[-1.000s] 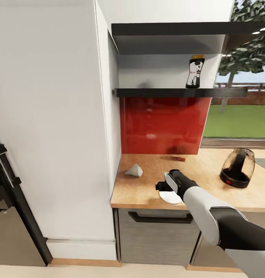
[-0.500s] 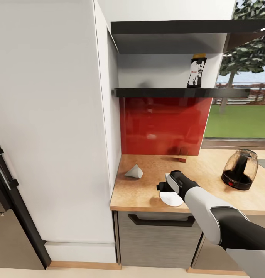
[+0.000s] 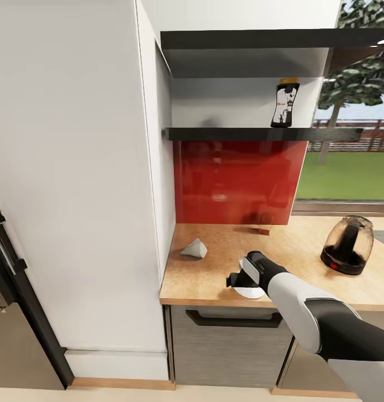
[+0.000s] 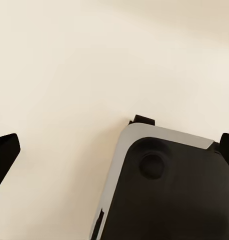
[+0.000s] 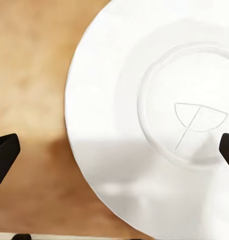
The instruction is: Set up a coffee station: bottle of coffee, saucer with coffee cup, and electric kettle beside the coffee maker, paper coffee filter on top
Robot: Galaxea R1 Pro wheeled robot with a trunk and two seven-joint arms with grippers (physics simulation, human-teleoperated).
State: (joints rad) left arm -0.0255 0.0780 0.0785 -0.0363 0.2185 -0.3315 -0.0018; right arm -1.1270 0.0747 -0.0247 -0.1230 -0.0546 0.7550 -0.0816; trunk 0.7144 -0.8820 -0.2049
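A white saucer (image 5: 144, 125) lies near the wooden countertop's (image 3: 214, 276) front edge, partly covered by my right arm (image 3: 249, 292). My right gripper (image 3: 239, 281) hangs just above the saucer, pointing down. In the right wrist view, the right gripper (image 5: 114, 150) is open, its black fingertips (image 5: 4, 152) spread across the plate. A grey paper filter cone (image 3: 194, 248) lies at the counter's left. The dark coffee bottle (image 3: 284, 104) stands on the black shelf (image 3: 225, 134). A glass appliance on a black base (image 3: 348, 245) stands at the right; kettle or coffee maker, I cannot tell. My left gripper (image 4: 114, 150) is open over the pale floor.
A tall white cabinet (image 3: 74, 184) borders the counter's left end. A red backsplash (image 3: 236, 181) runs behind the counter, with a small reddish block (image 3: 262, 229) at its foot. A drawer with a dark handle (image 3: 233, 320) sits below. A window (image 3: 348, 167) opens at the right.
The head camera shifted slightly. My right gripper has dropped lower and nearer the counter's front edge, covering more of the saucer. Nothing else moved.
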